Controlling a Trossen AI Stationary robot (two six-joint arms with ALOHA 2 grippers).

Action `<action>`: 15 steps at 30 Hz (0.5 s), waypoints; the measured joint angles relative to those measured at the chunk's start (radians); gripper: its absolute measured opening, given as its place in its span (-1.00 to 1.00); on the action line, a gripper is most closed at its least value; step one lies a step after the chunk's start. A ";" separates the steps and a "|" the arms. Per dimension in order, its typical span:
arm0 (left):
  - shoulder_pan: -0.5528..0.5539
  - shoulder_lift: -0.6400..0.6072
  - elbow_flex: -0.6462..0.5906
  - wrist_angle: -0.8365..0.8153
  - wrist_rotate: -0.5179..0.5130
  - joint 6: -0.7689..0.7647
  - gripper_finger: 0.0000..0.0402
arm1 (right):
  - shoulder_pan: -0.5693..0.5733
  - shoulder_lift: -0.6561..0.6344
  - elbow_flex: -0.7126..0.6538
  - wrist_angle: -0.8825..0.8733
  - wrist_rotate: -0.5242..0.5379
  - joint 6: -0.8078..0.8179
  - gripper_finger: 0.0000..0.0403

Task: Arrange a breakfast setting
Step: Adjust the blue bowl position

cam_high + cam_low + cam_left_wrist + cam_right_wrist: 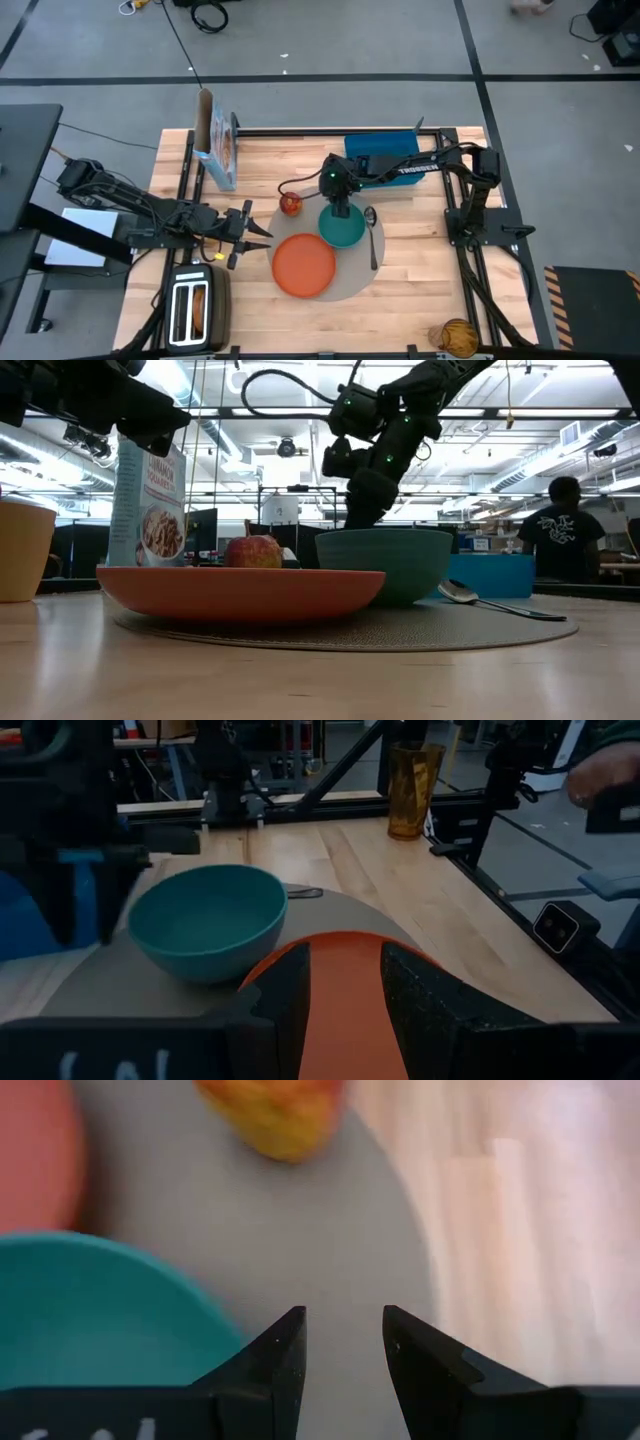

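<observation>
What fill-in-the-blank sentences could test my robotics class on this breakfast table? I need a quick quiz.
1. The teal bowl and the orange plate both sit on the round ____.
2. The metal spoon lies beside the ____.
3. The red apple rests at the mat's ____.
4. The right pincer hovers with nothing between its fingers, over the mat, between bowl and ____.

Missing words: mat; bowl; edge; apple

Wooden table (420, 270) carries mat (352, 285), toaster (195, 310), cereal box (220, 150).
</observation>
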State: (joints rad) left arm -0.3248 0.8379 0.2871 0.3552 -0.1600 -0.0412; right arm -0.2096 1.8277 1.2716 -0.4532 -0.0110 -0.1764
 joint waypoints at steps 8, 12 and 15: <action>0.000 0.000 0.000 -0.027 0.000 -0.030 -0.34 | 0.034 -0.138 0.000 -0.247 0.169 0.070 -0.30; 0.000 0.000 0.000 -0.017 0.000 -0.021 -0.34 | 0.042 -0.149 -0.001 -0.449 0.201 0.122 -0.30; 0.000 0.000 0.000 -0.004 0.000 0.000 -0.34 | 0.050 -0.146 -0.030 -0.479 0.200 0.149 -0.30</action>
State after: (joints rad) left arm -0.3252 0.8379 0.2871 0.3512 -0.1600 -0.0409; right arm -0.1600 1.6817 1.2413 -0.9323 0.1889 -0.0271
